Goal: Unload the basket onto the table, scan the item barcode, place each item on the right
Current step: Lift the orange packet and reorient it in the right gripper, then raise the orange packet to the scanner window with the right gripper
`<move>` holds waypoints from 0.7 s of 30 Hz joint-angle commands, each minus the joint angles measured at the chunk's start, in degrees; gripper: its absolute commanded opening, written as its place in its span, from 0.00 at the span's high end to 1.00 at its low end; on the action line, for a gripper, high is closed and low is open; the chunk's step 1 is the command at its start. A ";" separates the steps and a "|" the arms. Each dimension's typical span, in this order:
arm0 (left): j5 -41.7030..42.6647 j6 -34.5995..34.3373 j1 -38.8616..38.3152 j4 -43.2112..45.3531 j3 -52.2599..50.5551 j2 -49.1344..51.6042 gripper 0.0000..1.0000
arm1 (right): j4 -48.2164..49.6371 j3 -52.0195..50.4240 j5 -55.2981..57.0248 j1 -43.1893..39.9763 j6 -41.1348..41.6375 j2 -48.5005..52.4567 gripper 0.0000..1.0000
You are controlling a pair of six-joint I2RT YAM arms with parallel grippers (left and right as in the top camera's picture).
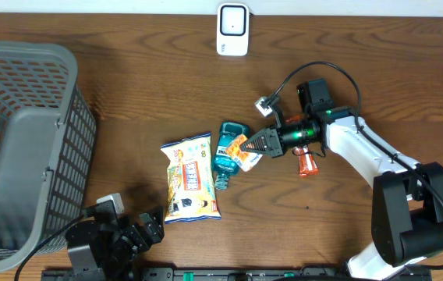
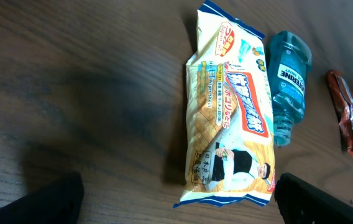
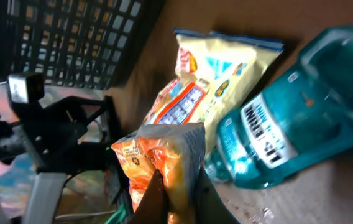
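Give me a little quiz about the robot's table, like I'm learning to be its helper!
1. True or false: the right gripper is shut on the orange snack packet.
2. Which lies nearest the basket? A) Listerine bottle B) yellow snack bag C) red wrapper
3. Fill the gap: the left gripper is ____, holding nothing.
Key: 1 true; 2 B; 3 open.

A yellow snack bag [image 2: 229, 112] lies lengthwise on the wooden bench [image 2: 71, 74]; a teal mouthwash bottle [image 2: 288, 81] lies just beside its right edge, label up; a red-brown packet [image 2: 348, 112] sits apart at far right; the left gripper's [image 2: 179, 190] dark fingers [image 2: 33, 202] stand wide at both lower corners
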 commanded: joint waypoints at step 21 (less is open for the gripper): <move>0.59 0.98 0.20 -2.23 -0.33 -0.09 0.01 | 38.10 1.86 40.87 0.31 -0.98 -0.57 0.99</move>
